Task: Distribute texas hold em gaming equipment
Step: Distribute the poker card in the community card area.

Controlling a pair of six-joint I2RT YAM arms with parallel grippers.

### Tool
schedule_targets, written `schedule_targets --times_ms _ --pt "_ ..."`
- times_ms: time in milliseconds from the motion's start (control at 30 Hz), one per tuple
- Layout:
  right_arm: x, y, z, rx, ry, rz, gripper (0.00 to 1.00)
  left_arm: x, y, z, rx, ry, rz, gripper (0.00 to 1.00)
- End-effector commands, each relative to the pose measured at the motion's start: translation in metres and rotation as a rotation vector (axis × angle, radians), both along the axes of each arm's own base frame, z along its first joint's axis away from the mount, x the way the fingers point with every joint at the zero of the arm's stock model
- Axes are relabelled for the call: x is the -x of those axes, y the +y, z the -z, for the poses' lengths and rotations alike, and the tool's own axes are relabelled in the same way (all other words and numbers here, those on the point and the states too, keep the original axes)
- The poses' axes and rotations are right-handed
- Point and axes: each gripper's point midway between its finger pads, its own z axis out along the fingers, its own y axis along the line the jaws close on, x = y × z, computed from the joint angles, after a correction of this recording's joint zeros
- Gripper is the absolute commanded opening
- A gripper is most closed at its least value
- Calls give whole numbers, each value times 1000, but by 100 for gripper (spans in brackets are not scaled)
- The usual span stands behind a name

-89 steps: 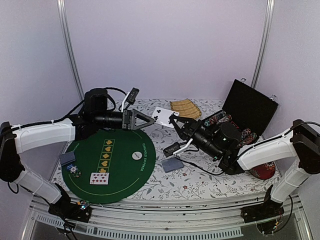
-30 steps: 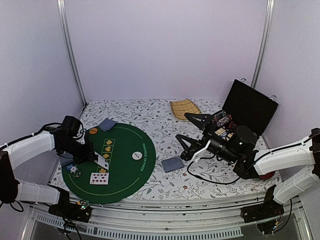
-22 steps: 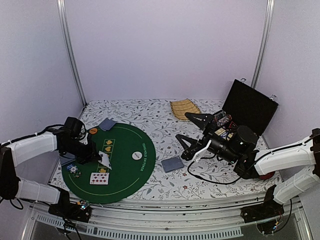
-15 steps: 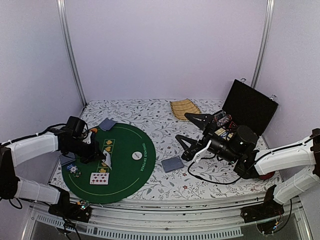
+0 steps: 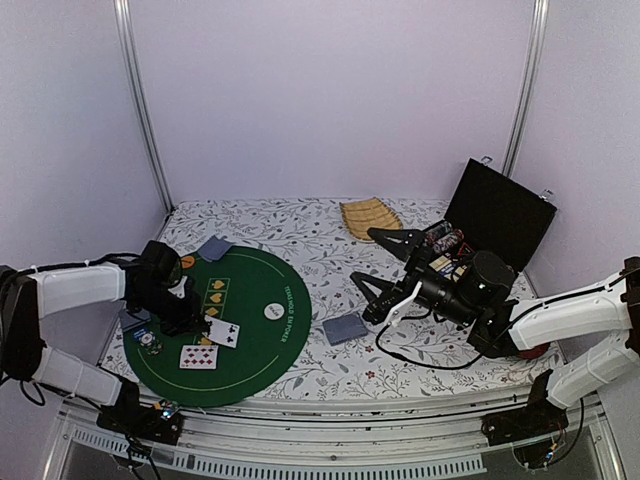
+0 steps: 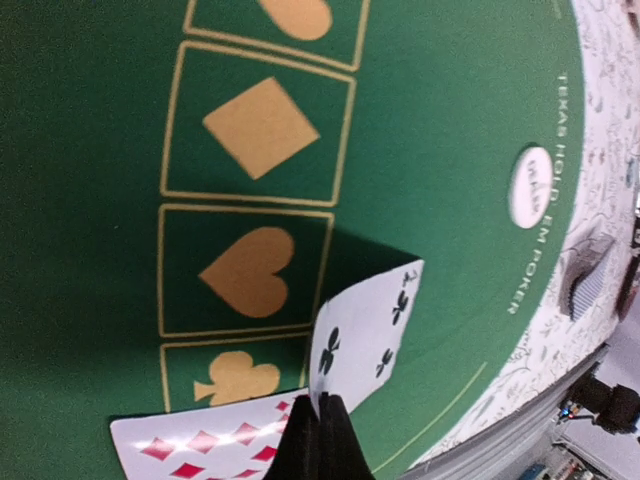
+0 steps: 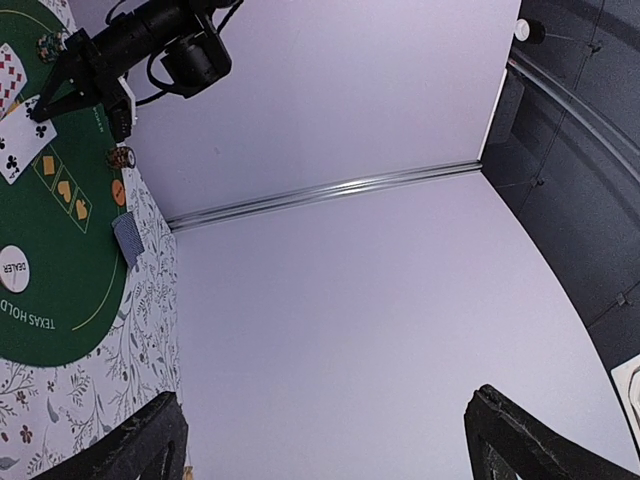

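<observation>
Your left claw [image 6: 322, 432] is clamped on the clubs card [image 6: 365, 335] by one edge, tilting it face-up over the green mat [image 6: 450, 120] beside the diamonds card [image 6: 200, 445], likely to deal it alongside; your right claw [image 5: 378, 262] hangs spread wide above the bench [image 5: 400, 372], near the grey-blue deck [image 5: 346, 328].

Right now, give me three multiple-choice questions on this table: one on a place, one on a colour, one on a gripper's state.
1. Where is the white dealer button? A on the green mat; B in the case; C on the tray.
2. Pip colour of the card in the left gripper? A red; B black; C blue.
3. The right gripper is: A open; B shut on a card; C shut, empty.
Answers: A, it lies on the mat; B, black clubs show; A, its fingers spread wide apart.
</observation>
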Motion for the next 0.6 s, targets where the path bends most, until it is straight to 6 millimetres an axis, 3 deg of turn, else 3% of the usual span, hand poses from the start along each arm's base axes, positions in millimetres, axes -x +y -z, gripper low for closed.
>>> schedule_targets --times_ms 0,567 --pt "3 -5 -5 -19 12 -10 99 7 23 12 -138 60 -28 0" --pt "4 -6 -3 -12 24 -15 99 0 53 21 -340 82 -50 0"
